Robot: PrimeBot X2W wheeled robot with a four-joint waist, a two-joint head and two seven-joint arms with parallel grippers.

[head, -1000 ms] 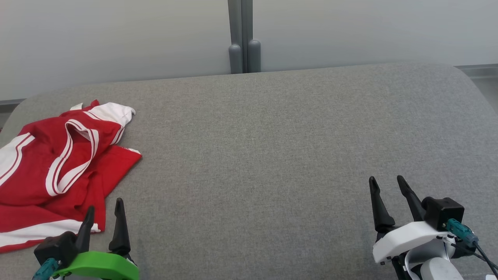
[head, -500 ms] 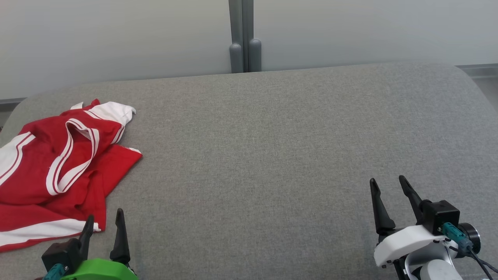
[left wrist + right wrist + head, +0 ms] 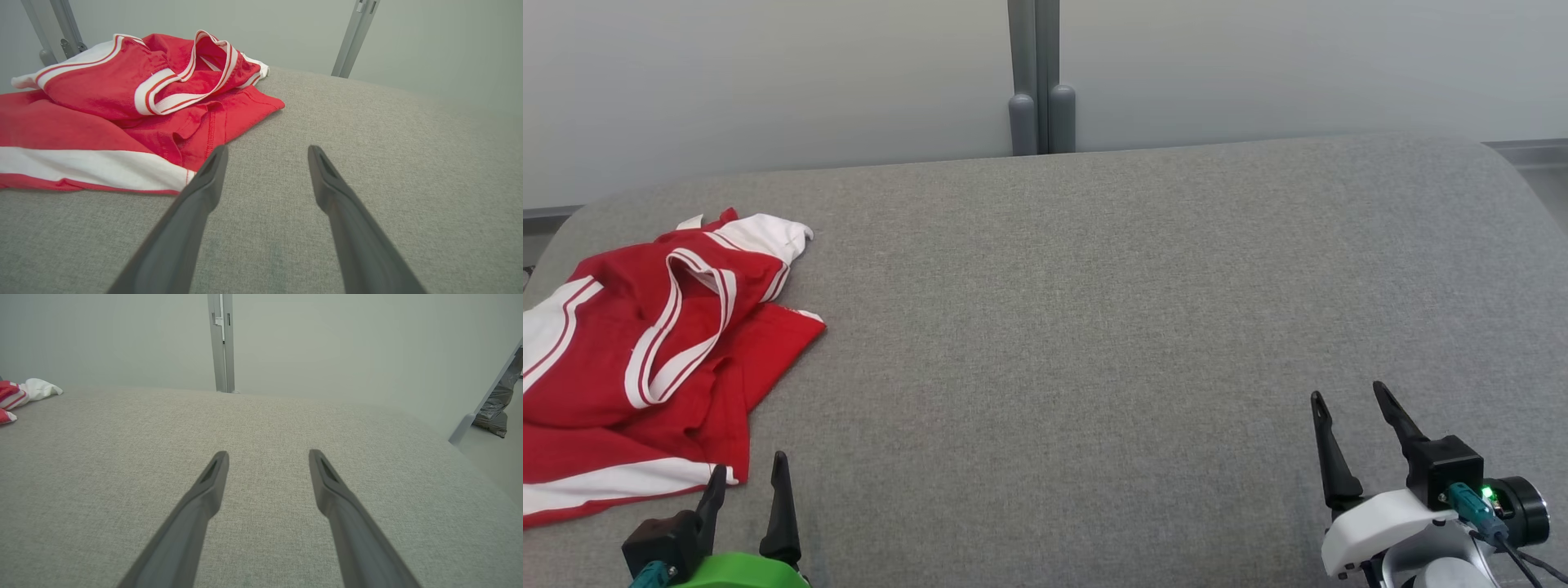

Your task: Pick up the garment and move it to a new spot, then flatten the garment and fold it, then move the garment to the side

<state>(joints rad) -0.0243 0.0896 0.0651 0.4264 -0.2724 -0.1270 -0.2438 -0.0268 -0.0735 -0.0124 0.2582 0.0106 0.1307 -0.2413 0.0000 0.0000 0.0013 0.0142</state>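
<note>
A red garment (image 3: 637, 359) with white bands lies crumpled at the left end of the grey cushioned surface (image 3: 1094, 327); the left wrist view shows the garment (image 3: 122, 98) up close, and its white corner (image 3: 39, 388) peeks in at the far left of the right wrist view. My left gripper (image 3: 750, 467) stands open just off the garment's near hem, fingers (image 3: 204, 179) apart over bare fabric, holding nothing. At the lower right my right gripper (image 3: 1347, 396) is open and empty, far from the garment; in its own view the right gripper (image 3: 267, 455) points across the bare surface.
A pale wall with a grey upright post (image 3: 1041, 82) runs behind the surface. The surface's rounded right edge (image 3: 461, 457) drops to the floor, where a grey wrapped leg (image 3: 496, 404) stands. The middle and right of the surface are bare fabric.
Both grippers have drawn back toward the bottom of the head view, still open. The picture has shifted slightly right. The garment lies as before.
</note>
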